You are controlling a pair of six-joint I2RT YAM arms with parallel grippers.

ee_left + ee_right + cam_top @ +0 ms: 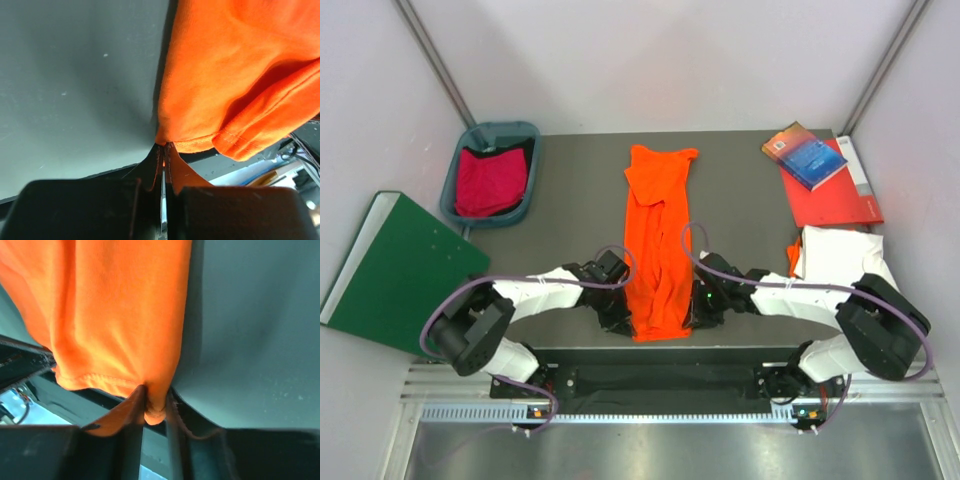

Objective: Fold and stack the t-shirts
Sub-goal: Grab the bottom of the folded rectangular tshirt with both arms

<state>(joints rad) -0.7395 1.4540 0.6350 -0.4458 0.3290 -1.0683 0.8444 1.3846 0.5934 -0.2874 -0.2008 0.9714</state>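
The left gripper [164, 150] and right gripper [155, 402] pinch the orange shirt [658, 240] at its six-o'clock hem; shallow bites may slip mid-fold.

From my remote seat I see a dark grey matte tabletop [570, 200] with a teal plastic basket [503, 127] at its far left corner. A stiff flat dark-green board [400, 270] lies off the left edge (tilted, partly off the table). At the far right a thin red book [830, 200] lies flat with a blue book [810, 158] lying askew on top of it, and a ribbed metal rail [670, 412] runs along the near edge.
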